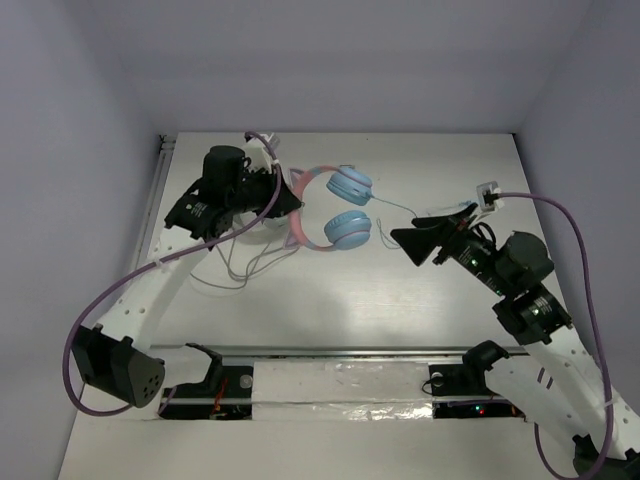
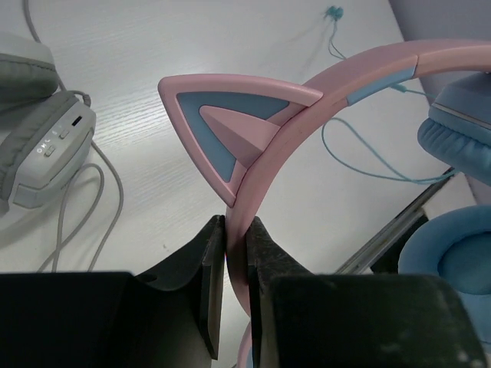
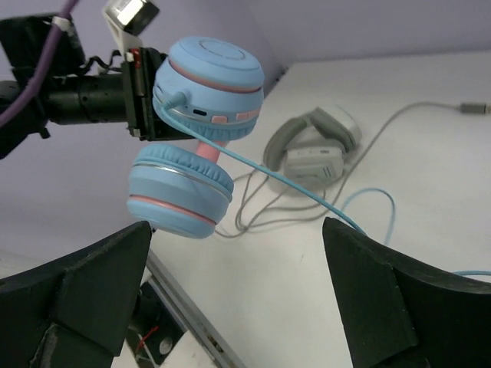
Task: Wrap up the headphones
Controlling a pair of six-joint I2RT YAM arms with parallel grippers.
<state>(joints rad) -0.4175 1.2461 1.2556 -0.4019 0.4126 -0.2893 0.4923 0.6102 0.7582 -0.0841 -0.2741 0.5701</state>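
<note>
Headphones (image 1: 335, 205): upper mid of top view, a bit left of ctr. Clamped by the pink band, seemingly held clear of table (image 1: 420, 300) per R wrist view, cups stacked one over the other at upper left there.

L gripper (image 2: 236, 227): closed tight on band just under cat ear (image 2: 230, 126), one finger on each side. Nothing else held.

R gripper (image 3: 238, 228): spread wide, holding nothing. Right of ctr in top view, aimed at cups.

Cable (image 3: 307, 188): from upper cup down-right, across the gap btwn R fingers, then onto table. Untouched as far as visible.

Risks from here (judgement):
- Thin, slack, pale on white table: easy to miss w/ a close at wrong height, or to pinch against table.
- Narrow pinch on a curved band: likely to swing or twist in grip under cup weight once cable gets pulled.
- Hard tug: strain at plug on upper cup.
- Grey set (image 2: 46, 146) & its cord (image 2: 92, 207) close by, left side of L wrist view: chance of tangling w/ cable during winding.
- Winding round band w/ L fingers in the path: could trap loops over them.
</note>
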